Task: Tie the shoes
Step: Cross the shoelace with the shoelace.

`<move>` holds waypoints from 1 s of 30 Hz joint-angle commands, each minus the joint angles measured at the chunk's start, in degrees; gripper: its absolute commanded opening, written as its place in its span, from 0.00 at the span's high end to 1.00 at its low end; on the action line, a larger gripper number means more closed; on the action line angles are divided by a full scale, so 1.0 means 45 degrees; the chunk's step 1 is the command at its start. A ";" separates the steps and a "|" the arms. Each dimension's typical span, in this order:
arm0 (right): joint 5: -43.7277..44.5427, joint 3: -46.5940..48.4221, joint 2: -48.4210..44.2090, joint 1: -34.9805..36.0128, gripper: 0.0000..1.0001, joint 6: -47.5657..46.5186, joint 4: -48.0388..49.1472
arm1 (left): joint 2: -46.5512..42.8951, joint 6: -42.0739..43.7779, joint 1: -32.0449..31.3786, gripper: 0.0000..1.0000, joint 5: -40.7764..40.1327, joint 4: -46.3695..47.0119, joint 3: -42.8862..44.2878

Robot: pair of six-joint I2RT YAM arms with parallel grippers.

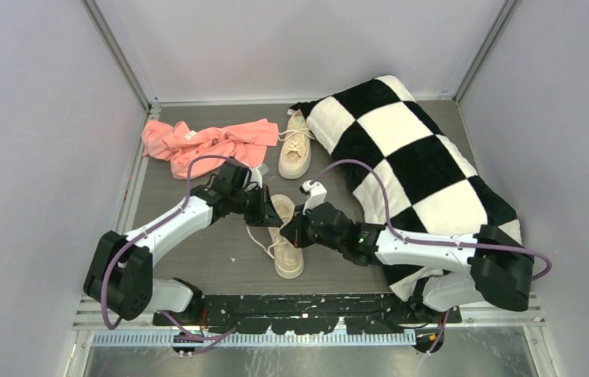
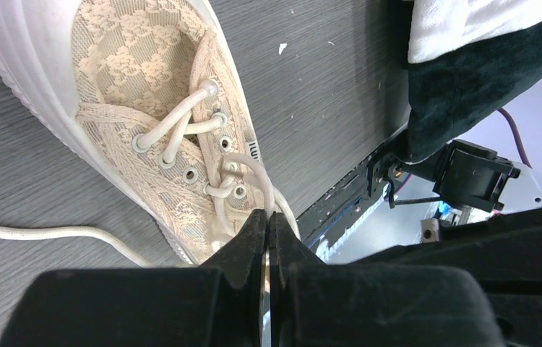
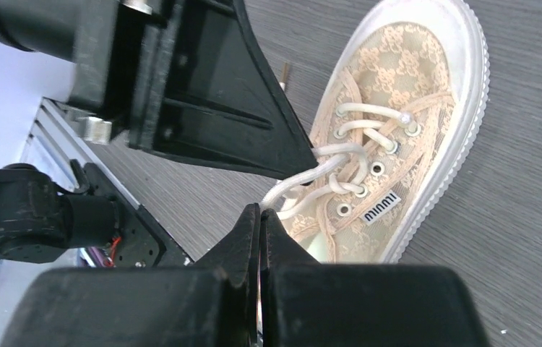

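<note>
The near beige lace-fabric shoe (image 1: 288,256) lies on the grey table between my two grippers, with its laces loose. It also shows in the left wrist view (image 2: 145,87) and in the right wrist view (image 3: 398,87). My left gripper (image 1: 269,212) is shut; in the left wrist view its jaws (image 2: 268,215) pinch a cream lace loop (image 2: 252,172) by the top eyelets. My right gripper (image 1: 288,228) is shut; in its own view (image 3: 259,210) it pinches a cream lace strand (image 3: 304,177). The far shoe (image 1: 295,148) stands by the pillow.
A pink cloth (image 1: 205,141) lies at the back left. A black-and-white checkered pillow (image 1: 409,157) fills the right side, over the right arm's base. A loose lace end (image 2: 37,233) trails on the table to the left of the near shoe. Grey walls enclose the table.
</note>
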 commanded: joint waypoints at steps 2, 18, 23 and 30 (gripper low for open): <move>-0.0078 -0.0346 0.0829 -0.0010 0.99 0.0023 0.0631 | -0.0346 0.0012 -0.0031 0.99 0.0106 -0.0002 0.0367; -0.0299 -0.0158 0.1837 -0.0009 0.99 -0.0529 -0.0046 | -0.0344 0.0025 -0.0031 0.76 -0.0196 -0.0504 0.0447; -0.0123 -0.0047 0.1965 -0.0004 0.99 -0.0677 -0.0285 | -0.0326 -0.0043 -0.0031 0.48 -0.0395 -0.0652 0.0446; 0.0330 -0.0124 0.1722 -0.0013 0.99 -0.0705 -0.0503 | -0.0357 -0.0105 -0.0026 0.55 -0.1378 -0.0924 0.0443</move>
